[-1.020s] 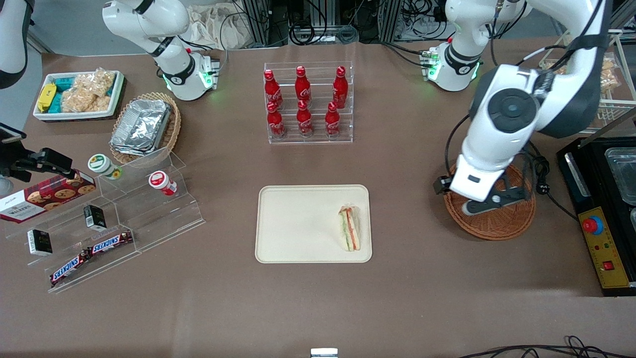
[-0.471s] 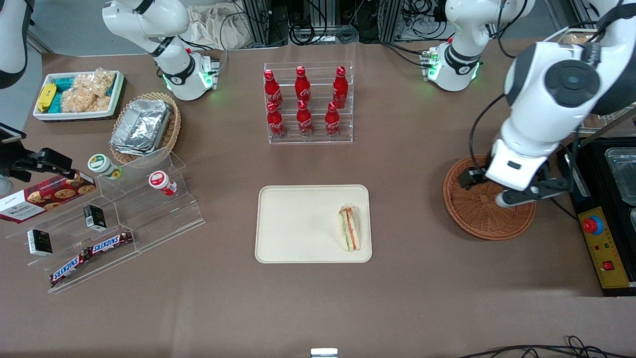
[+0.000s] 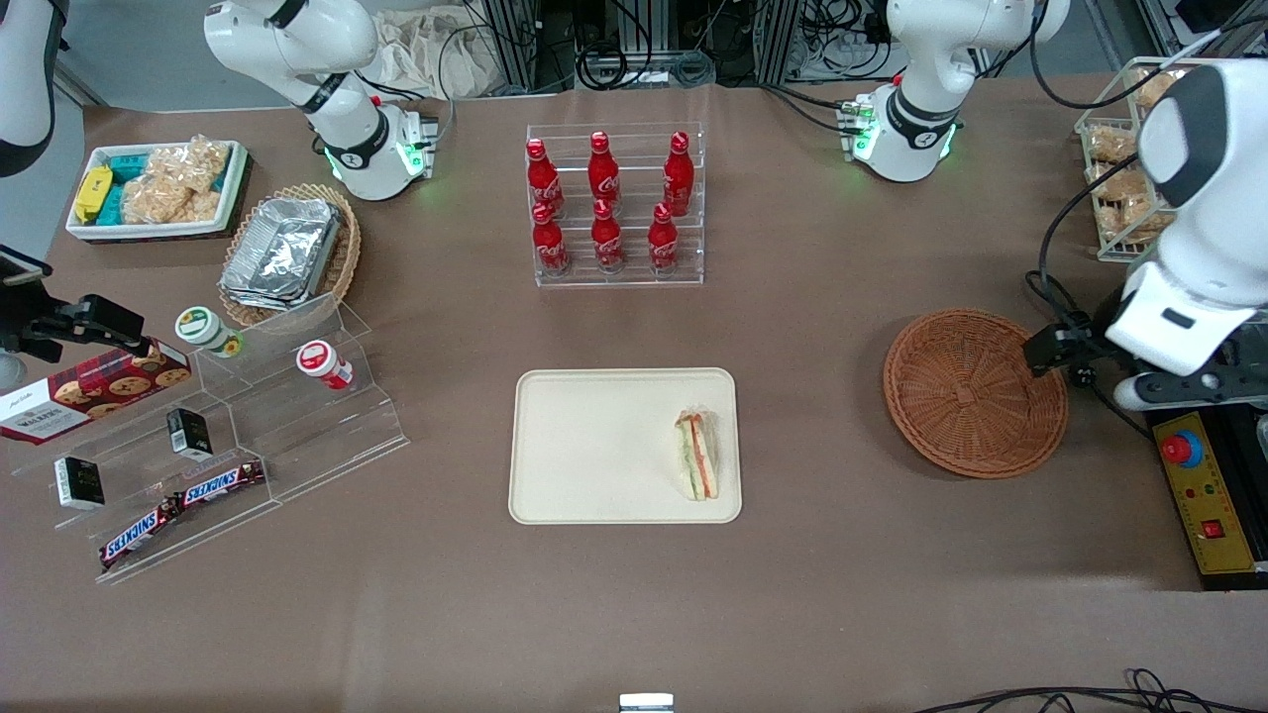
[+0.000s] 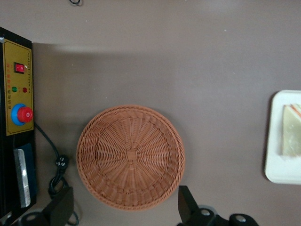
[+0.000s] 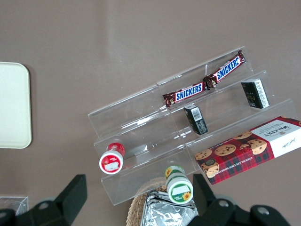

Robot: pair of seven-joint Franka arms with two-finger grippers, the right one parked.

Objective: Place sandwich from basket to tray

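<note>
With the sandwich (image 3: 698,457) lying on the tray (image 3: 594,446), the wide-open, empty gripper (image 3: 1119,371) is hovering beside the basket (image 3: 976,393), risking snagging the cable there.

Gripper (image 4: 123,209) cut at the frame edge in the left wrist view, only two dark fingers (image 4: 187,203) showing, spread wide with nothing between. Tray (image 4: 274,141) and sandwich (image 4: 291,136) sliced off there too. From the front, fingertips visible under the white wrist, at the basket's right rim toward the working arm's end. Control box (image 3: 1207,492) clipped by the border.
</note>
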